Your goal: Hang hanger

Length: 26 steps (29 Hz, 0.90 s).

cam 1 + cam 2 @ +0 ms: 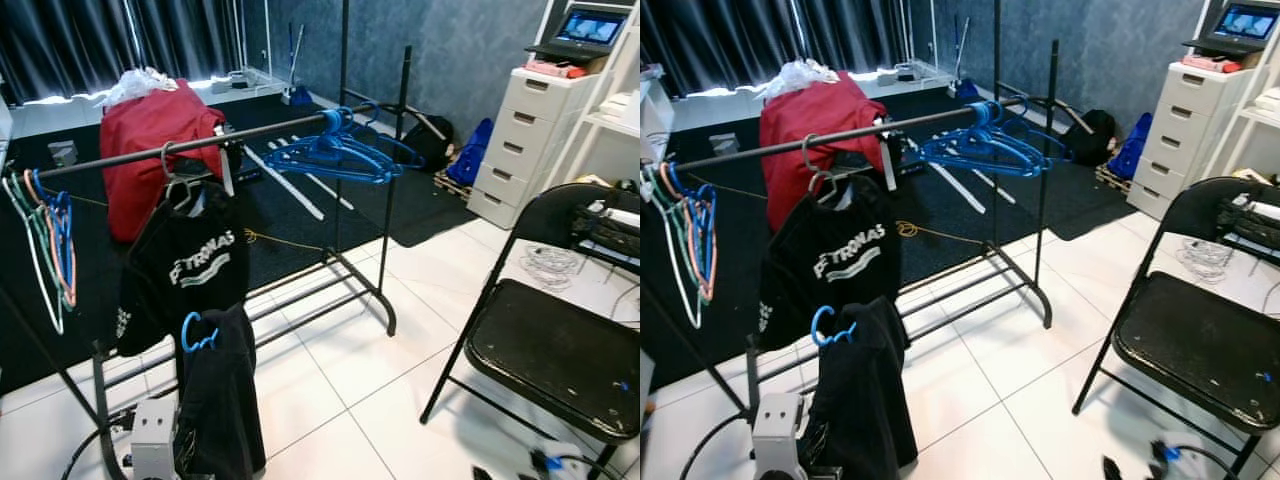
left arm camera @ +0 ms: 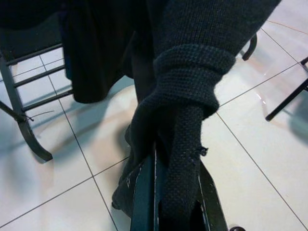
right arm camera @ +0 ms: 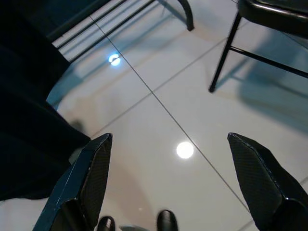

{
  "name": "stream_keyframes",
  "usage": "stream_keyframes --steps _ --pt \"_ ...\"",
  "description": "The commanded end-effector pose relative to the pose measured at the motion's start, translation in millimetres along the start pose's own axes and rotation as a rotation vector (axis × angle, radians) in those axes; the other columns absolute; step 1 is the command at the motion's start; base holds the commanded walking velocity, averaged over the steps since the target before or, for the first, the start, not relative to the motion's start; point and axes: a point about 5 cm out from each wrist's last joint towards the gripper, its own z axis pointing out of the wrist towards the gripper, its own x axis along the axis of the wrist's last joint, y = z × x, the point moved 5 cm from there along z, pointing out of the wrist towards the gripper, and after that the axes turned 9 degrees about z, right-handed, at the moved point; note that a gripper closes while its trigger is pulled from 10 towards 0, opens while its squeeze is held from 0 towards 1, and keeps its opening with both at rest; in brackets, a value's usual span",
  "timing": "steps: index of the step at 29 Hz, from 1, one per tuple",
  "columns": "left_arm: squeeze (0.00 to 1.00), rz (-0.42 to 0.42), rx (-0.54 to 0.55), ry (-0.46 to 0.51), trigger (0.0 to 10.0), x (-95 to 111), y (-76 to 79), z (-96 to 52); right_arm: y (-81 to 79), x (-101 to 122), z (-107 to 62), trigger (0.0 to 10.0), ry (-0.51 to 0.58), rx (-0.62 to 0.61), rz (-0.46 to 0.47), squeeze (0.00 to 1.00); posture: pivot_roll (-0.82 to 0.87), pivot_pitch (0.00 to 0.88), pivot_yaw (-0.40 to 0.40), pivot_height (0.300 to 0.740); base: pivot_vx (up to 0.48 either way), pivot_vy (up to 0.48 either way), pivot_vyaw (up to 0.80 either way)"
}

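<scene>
Two claws work low over the white tiled floor (image 1: 330,400) as we look down. Our left claw (image 2: 168,192) is clamped on dark knitted cloth, the cuffed sleeve of a black garment (image 1: 220,400) that hangs in front of us from a blue hanger (image 1: 197,335); the hanger's hook curls above the garment's collar, below the rail and not on it. Our right claw (image 3: 180,183) has its fingers (image 3: 89,178) spread wide apart, holding nothing, with bare tile between them. Just behind the held garment a black T-shirt with white lettering (image 1: 195,265) hangs from a pale hanger on the black rail (image 1: 200,145) of the clothes rack (image 1: 345,290). At the rail's left end we see a bunch of thin coloured hangers (image 1: 50,240), and towards its right end a cluster of blue hangers (image 1: 335,150). To our right stands a black folding chair (image 1: 560,340), close to the rack's foot. Beyond the rack a dark carpet (image 1: 290,215) covers the floor, with a red cover (image 1: 150,150) draped over something on it. Farther right a white drawer unit (image 1: 525,140) stands by the grey wall with a laptop (image 1: 580,30) on top, and dark curtains (image 1: 100,40) close the far side.
</scene>
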Motion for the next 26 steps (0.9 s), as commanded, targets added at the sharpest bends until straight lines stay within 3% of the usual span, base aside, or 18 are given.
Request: stream_keyframes --steps 1,13,16,26 --pt "0.0 0.015 0.013 0.042 10.0 10 -7.6 1.8 -5.6 0 3.4 10.0 0.001 0.011 0.0 0.0 -0.05 0.0 -0.006 0.74 0.0 0.0 0.0" --pt "0.0 0.019 0.001 0.052 10.0 11 -5.3 1.6 -10.0 12 0.7 10.0 0.069 0.059 -0.018 0.0 -0.05 0.0 -0.012 0.74 0.0 0.0 0.0" --pt "0.0 0.035 -0.004 0.056 10.0 14 -4.2 3.4 -22.1 28 1.1 10.0 0.139 0.095 -0.044 0.0 -0.05 0.0 -0.013 0.74 0.0 0.0 0.0" --pt "0.0 0.029 0.003 0.061 10.0 17 -6.0 7.1 -38.4 45 2.6 10.0 0.186 0.117 -0.061 0.0 -0.06 0.0 -0.008 0.74 0.0 0.0 0.0"
